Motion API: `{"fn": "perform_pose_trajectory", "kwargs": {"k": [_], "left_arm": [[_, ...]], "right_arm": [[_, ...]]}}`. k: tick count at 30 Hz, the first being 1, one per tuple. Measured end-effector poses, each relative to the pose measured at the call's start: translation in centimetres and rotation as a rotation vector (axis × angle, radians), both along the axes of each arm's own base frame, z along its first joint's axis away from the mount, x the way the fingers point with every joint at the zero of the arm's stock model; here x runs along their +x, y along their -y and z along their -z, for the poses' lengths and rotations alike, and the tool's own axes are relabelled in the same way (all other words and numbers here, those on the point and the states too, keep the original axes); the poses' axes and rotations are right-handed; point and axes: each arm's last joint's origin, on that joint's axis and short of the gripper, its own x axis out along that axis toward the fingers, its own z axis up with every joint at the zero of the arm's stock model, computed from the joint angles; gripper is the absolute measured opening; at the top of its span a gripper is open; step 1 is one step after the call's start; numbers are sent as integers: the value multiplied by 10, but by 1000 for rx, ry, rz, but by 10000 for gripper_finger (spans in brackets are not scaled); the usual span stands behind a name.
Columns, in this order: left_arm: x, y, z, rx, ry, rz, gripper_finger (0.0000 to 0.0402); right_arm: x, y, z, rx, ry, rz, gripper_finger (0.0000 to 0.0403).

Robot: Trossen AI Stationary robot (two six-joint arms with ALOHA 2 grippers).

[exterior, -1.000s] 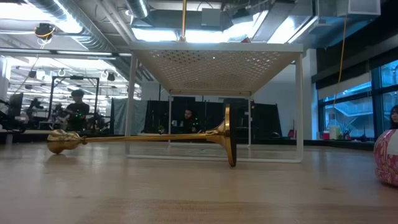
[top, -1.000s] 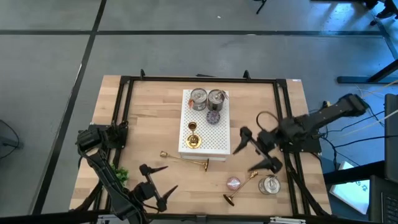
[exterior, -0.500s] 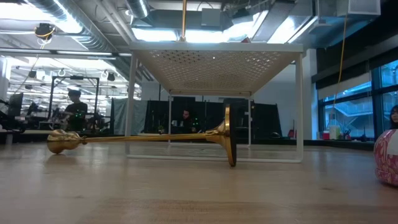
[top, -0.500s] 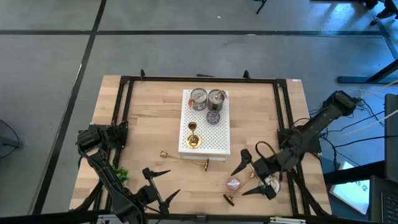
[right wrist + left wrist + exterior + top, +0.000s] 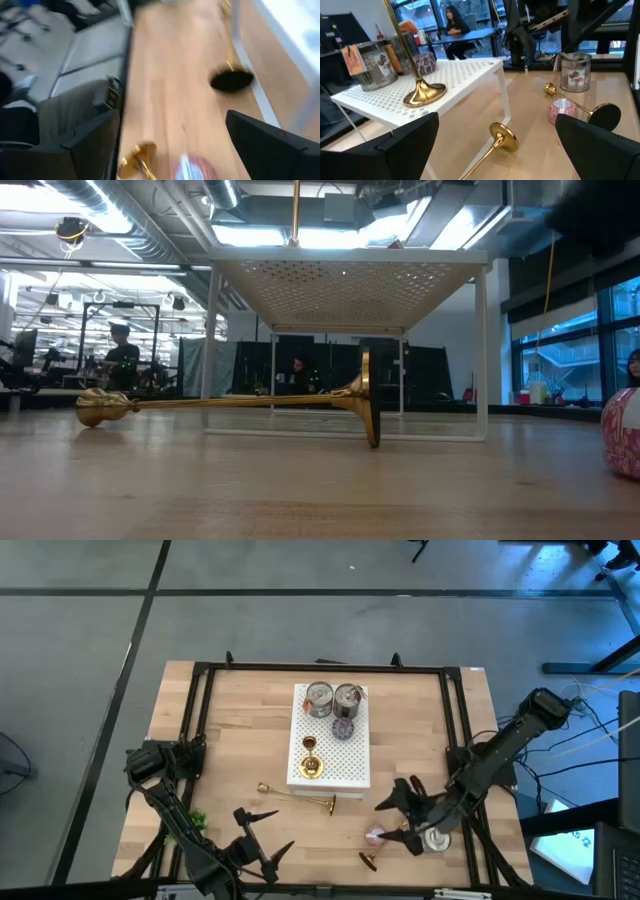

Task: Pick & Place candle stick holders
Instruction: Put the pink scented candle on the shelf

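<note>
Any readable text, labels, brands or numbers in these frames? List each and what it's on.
None can be read.
Silver tins on the white shelf: printed labels, too small to read.
Third tin on the table: label shows a pattern only, no legible words.
Tag hanging on a tin: blurred, unreadable.
Candle stick holders: no markings visible.

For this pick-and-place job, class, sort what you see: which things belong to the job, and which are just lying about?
Job: candle stick holder upright on the white rack; one lying by the rack; one under the open right tool.
Lying about: silver tins, pink disc.
</note>
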Motion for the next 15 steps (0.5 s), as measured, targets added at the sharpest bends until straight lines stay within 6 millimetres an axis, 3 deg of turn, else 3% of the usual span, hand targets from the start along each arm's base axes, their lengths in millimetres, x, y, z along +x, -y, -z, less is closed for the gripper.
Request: {"fn": "perform_pose_trajectory", "kwargs": {"k": [8,15], "left_arm": [[1,-1,1,-11,-12,-1,400],[1,-1,1,-8,-15,0,400]], "right_arm": [[2,-5,23,105,-184,70,367],[24,-35,30,-153,-422,14,333]]}}
